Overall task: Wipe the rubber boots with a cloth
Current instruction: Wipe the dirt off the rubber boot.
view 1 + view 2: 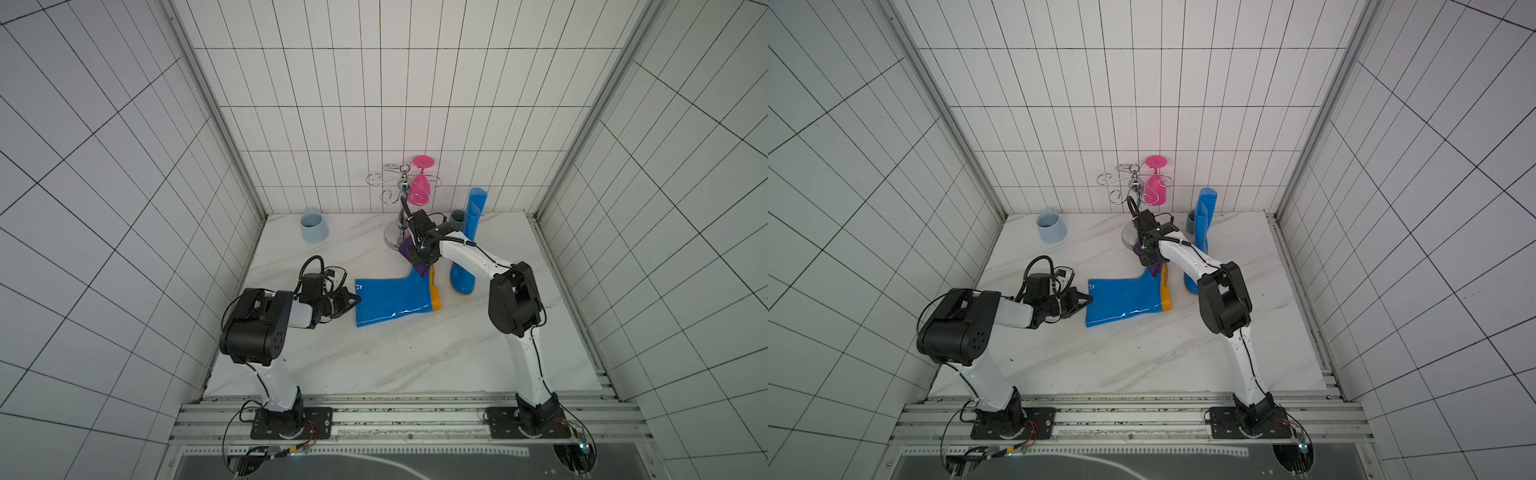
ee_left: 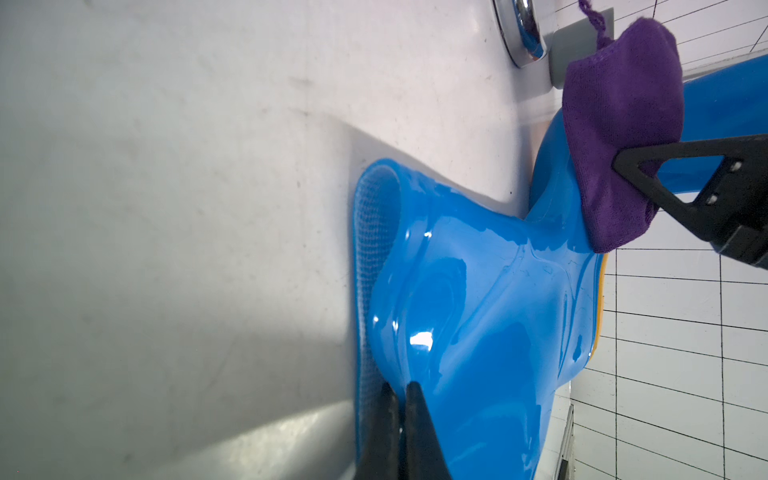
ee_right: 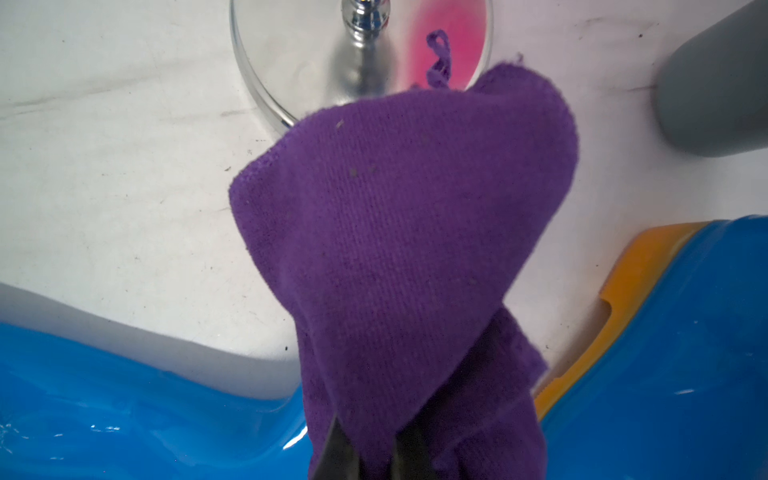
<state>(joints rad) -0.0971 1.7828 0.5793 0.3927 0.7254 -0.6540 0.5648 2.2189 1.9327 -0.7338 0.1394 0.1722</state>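
Blue rubber is the strongest colour on the white, marble-patterned bench (image 1: 374, 365), and I count two boots. One of them, the lying boot (image 1: 386, 305), rests on its side near the middle of the bench. Its shaft opening points toward the left arm and its orange-yellow sole (image 1: 435, 297) points toward the right arm. The second one, the standing boot (image 1: 471, 232), is upright near the back wall, partly behind the right arm.

I see one cloth (image 3: 399, 232), dark purple. The right hand (image 1: 420, 259) is closed tightly on it, and in the right wrist view the fabric covers most of the fingers. The cloth hangs down from this hand, and its lower part touches the foot of the lying boot, close to the sole.

The left hand (image 2: 398, 388) has its two fingers pressed together on the edge of the lying boot's shaft opening, with the thin rubber wall pinched between them.

Two cups stand at the back of the bench. The pale blue cup (image 1: 314, 226) is toward the left side. The grey cup (image 1: 457, 218) is just beside the standing boot and partly hidden by it. Between the cups stands one chrome rack (image 1: 402, 195) on a round base, and one pink glass (image 1: 419, 185) hangs upside down from it. The base of the rack is just behind the cloth.
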